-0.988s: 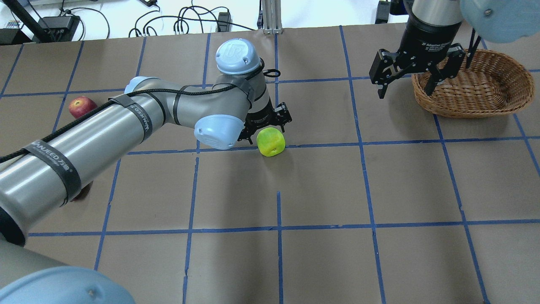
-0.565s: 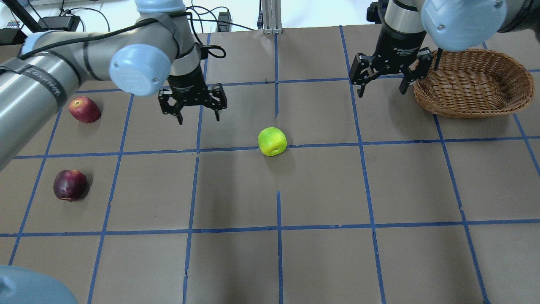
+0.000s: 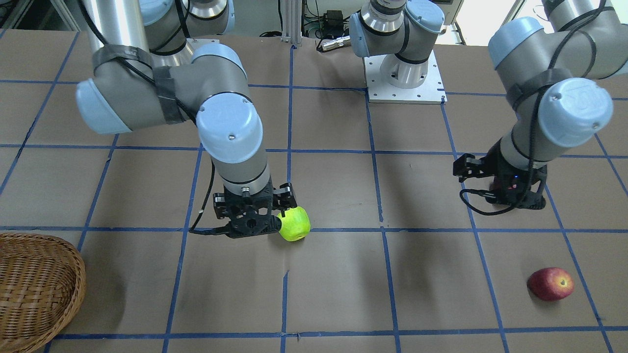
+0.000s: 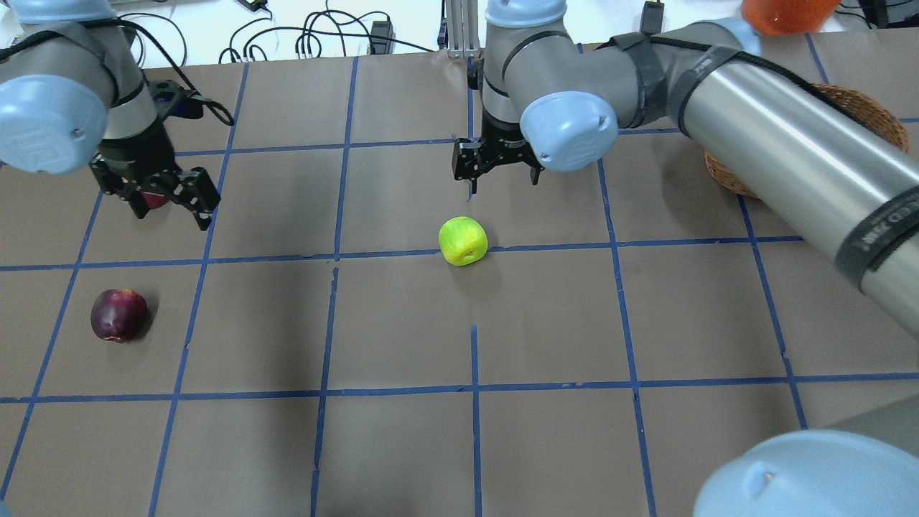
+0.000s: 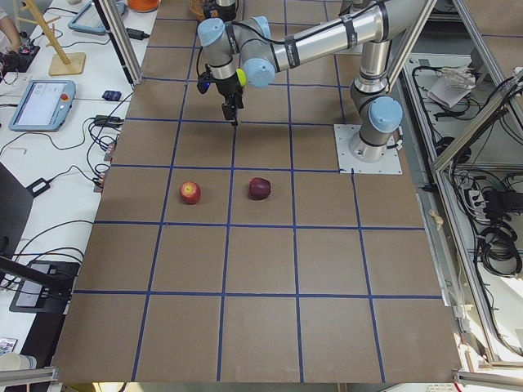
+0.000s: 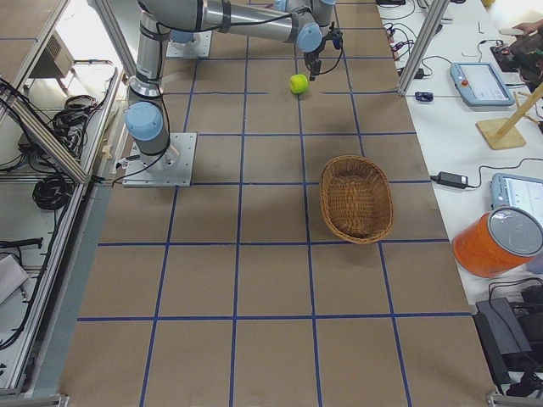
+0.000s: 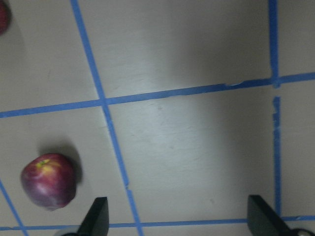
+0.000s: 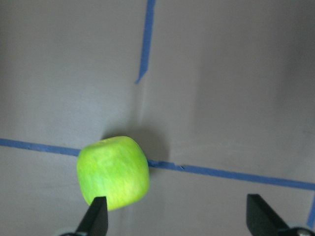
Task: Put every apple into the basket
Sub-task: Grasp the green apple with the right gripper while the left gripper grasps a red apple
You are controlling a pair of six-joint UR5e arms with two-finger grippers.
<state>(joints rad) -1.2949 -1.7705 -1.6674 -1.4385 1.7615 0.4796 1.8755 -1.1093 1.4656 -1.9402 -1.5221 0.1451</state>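
A: Left first. Why is the left gripper there?
B: It's wide open and empty, hovering over the surface near the dark apple and the red apple. It touches neither, and I can't tell which it wants. Both lie well apart from the basket, so my guess is this arm brings them inward.
A: Middle?
B: The green apple sits loose mid-surface on a tape line. The right gripper hangs close by, jaws wide, holding nothing. The apple is off to one side of the gap, so the gripper likely needs to recentre before closing.
A: Basket?
B: The basket is far right and empty, on that arm's side. All three apples are out of it.
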